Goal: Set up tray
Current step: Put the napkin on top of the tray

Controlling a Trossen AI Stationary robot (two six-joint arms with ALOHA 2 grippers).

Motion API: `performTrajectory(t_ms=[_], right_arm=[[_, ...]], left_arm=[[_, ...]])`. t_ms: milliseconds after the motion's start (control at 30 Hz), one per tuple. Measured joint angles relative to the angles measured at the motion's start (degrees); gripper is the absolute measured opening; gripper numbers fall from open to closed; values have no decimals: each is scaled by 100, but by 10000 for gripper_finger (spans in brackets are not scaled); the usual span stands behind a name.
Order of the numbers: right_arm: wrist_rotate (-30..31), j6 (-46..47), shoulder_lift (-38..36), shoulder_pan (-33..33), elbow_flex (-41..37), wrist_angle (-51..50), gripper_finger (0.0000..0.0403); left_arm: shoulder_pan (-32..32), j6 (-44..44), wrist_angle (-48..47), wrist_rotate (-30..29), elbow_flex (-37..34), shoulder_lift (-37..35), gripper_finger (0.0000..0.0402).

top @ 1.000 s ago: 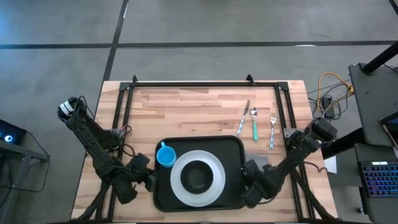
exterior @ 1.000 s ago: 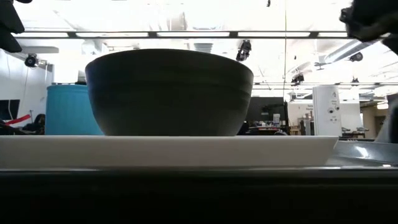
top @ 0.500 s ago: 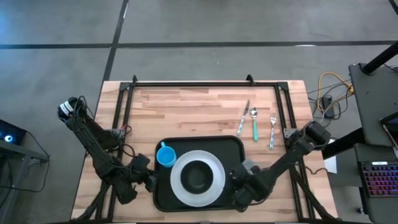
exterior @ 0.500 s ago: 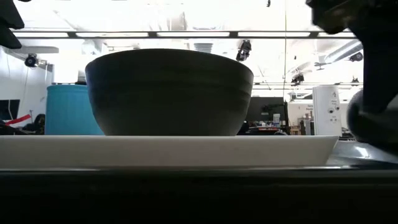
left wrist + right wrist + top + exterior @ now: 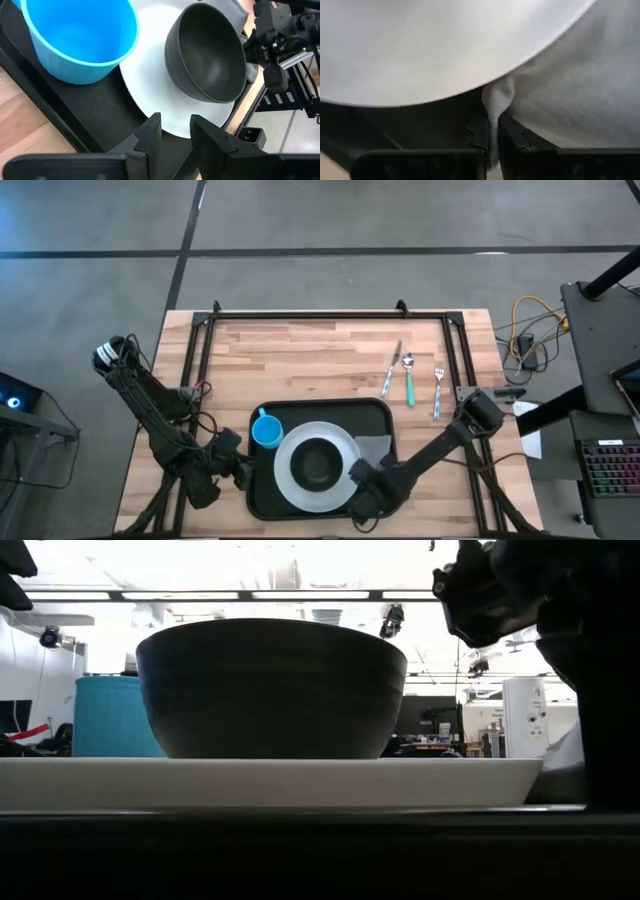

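The black tray (image 5: 262,482) lies at the table's near middle. On it stand a white plate (image 5: 290,448) with a dark bowl (image 5: 318,463) and a blue cup (image 5: 266,430). A grey napkin (image 5: 374,447) lies on the tray right of the plate. My right gripper (image 5: 360,482) is low over the tray's near right part, beside the plate's rim (image 5: 420,50), and is shut on the napkin. My left gripper (image 5: 243,470) sits at the tray's left rim (image 5: 75,115), its fingers a narrow gap apart; whether they touch the rim I cannot tell. My right gripper pinches a bunched fold of the napkin (image 5: 496,107) between its two fingers, right beside the plate's rim. It comes in slanting from the table's right. The rest of the napkin (image 5: 570,90) lies spread and slack on the tray behind the fold.
A knife (image 5: 396,365), a green-handled spoon (image 5: 408,380) and a fork (image 5: 437,392) lie on the wood beyond the tray's far right corner. The rest of the table's far half is bare wood inside a black frame (image 5: 300,315). In the low view my right arm (image 5: 600,690) stands right of the bowl (image 5: 270,690).
My right gripper has moved toward the table's left, from beside the tray's right rim to a spot over the tray next to the plate. The napkin slid along with it from the tray's right edge onto the tray. My left arm kept still.
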Motion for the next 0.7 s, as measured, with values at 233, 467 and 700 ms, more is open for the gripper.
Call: performTrajectory(t_ms=[233,467,700], right_arm=[[228,858,-11,-56,-26,-170,12],[329,892,-14,-216,-21,-152,33],[159,928,-61,-303,-13,-152,75]], left_arm=[[-4,55,7,-2,0,-2,84],[-4,133,18,0,0,-2,84],[-4,136,18,0,0,-2,84]])
